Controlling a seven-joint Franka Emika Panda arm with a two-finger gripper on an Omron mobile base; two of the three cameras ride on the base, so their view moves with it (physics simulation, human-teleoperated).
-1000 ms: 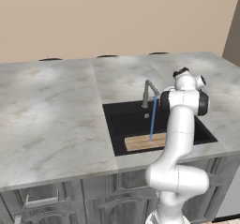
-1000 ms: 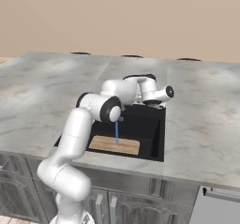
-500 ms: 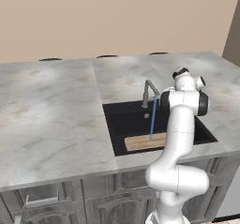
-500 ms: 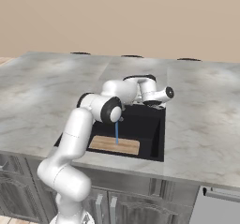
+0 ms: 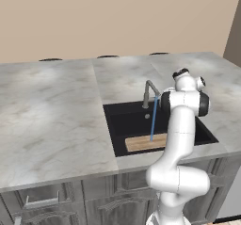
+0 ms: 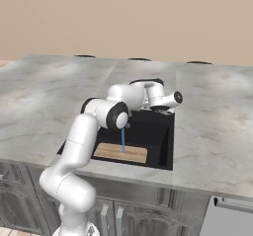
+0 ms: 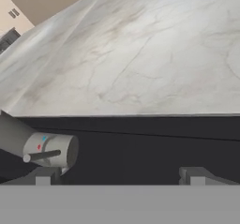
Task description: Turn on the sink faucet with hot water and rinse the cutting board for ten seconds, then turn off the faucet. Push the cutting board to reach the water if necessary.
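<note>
The gripper (image 7: 120,176) has its jaws spread wide and holds nothing; in the hand view its two tips rise at the bottom with the faucet's handle just beside the left one. The handle end is a grey cylinder with a small lever and red and blue marks on its face. The gripper hangs over the back of the sink (image 5: 127,123), close to the faucet (image 5: 149,93).

From the base views, the cutting board (image 5: 143,142) lies flat at the front of the sink, against the near wall. The water (image 5: 153,118) falls as a thin blue stream from the spout and lands on the board, so no push looks needed.

The step in hand looks like the rinse itself, with the shut-off to follow. To do it well, I would keep the gripper parked beside the lever and leave the board alone while the stream runs on it. For the shut-off, bring the left tip against the lever and press it gently, moving slowly so the tip does not slip off the thin rod.

Beyond the sink, the marble counter (image 7: 154,54) ends short of the wall.
</note>
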